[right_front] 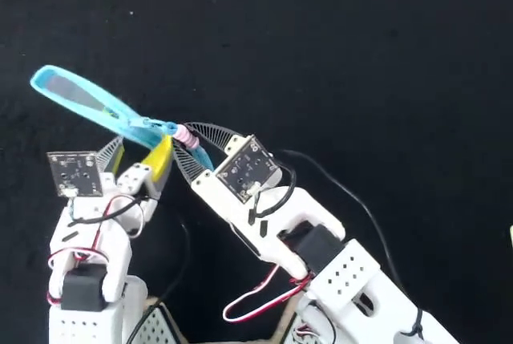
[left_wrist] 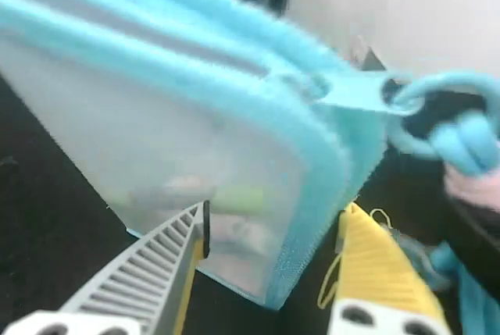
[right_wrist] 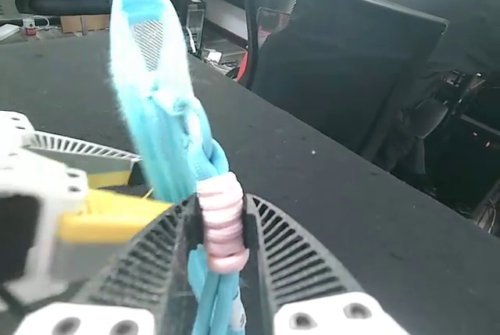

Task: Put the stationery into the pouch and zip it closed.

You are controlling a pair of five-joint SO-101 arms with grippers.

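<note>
Presently seeing left gripper (left_wrist: 273, 218) clamped on corner of pouch (right_front: 80, 97), raised above table (right_front: 361, 79), stationery (left_wrist: 226, 194) inside; right gripper (right_wrist: 221, 210) pinched on blue pull cord (right_wrist: 223, 233). Best pull straight along zip (left_wrist: 234, 58), corner held firm.

Pouch (right_front: 80, 99): sky-blue trim, frosted translucent panels. Pull cord (right_wrist: 205, 163): blue, with pink bead (right_wrist: 222, 226). Left end effector (left_wrist: 273, 218): white, one yellow finger, one grey ribbed. Desk (right_front: 361, 79): plain black.

Table (right_front: 361, 63): 1 flat surface, fully covered in black cloth. 1 thin black cable (right_front: 349, 192) trails across the cloth toward the near edge.
</note>
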